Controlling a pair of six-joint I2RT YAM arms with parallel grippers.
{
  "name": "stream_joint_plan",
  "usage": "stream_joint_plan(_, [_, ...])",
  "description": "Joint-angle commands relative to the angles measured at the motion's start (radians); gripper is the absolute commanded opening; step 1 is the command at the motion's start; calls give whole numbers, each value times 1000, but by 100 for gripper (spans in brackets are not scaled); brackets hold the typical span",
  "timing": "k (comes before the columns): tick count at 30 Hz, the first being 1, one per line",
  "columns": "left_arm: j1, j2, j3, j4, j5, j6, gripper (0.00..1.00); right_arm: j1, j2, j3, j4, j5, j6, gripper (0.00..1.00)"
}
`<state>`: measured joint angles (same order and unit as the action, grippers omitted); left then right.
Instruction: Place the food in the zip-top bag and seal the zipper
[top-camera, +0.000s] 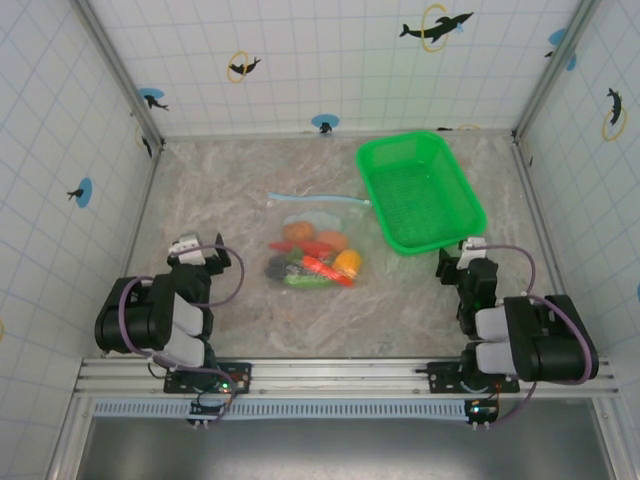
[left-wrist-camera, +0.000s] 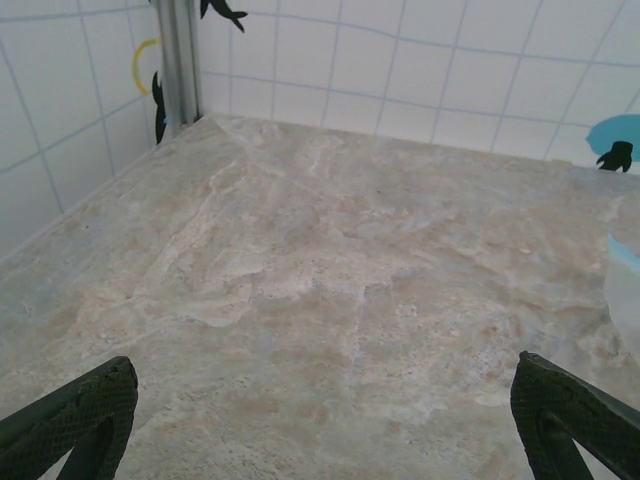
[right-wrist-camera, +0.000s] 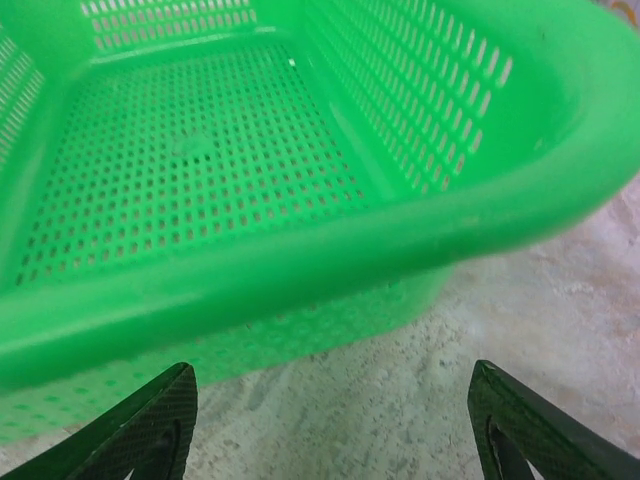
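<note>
The food (top-camera: 315, 258) is lying centrally on the tabletop (top-camera: 220, 200), seemingly inside the zip-top bag (top-camera: 300, 212), zipper (top-camera: 318, 198) along its far edge. The left hand (top-camera: 193, 250) and right hand (top-camera: 468, 250) are hovering spread and empty, probably giving it room.

On my left wrist feed, the left gripper (left-wrist-camera: 325, 415) hangs low over the table (left-wrist-camera: 330, 270), a mottled beige stone-pattern top. Its two dark textured fingertips (left-wrist-camera: 95, 405) poke up from the bottom corners, spread wide, with bare surface between them. White tiled walls (left-wrist-camera: 420, 70) close off the back and left. A metal post (left-wrist-camera: 178, 60) stands in the far-left corner, with a yellow ring sticker (left-wrist-camera: 140, 65) and a black dolphin sticker (left-wrist-camera: 159, 108) beside it. A blue disc sticker (left-wrist-camera: 615, 140) sits on the right. At the right edge I catch a sliver of the zip-top bag (left-wrist-camera: 627, 300), its light blue zipper (left-wrist-camera: 622, 252) just showing.
</note>
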<state>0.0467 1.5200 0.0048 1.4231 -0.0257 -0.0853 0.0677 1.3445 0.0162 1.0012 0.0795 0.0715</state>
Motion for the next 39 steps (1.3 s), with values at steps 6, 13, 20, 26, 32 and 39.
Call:
stream_joint_plan(6, [7,-3,-12,-120,6,2,98,-23,122,-65,308,12,-16,73])
stream_joint_plan(13, [5,-11,-66,-25,-5,0,98,-34,200,-34,331,27,-1,100])
stream_joint_plan(20, [4,-5,1,-155,17,16,98,-23,174,-21,266,49,-4,100])
stream_joint_plan(26, [5,-4,0,-149,18,15,98,-19,171,-19,255,58,-5,100])
stream_joint_plan(32, [-2,-6,-10,-133,61,44,98,-29,173,-16,253,39,0,100])
stream_joint_plan(39, [27,-4,-3,-143,46,-8,98,-29,173,-16,253,39,1,100])
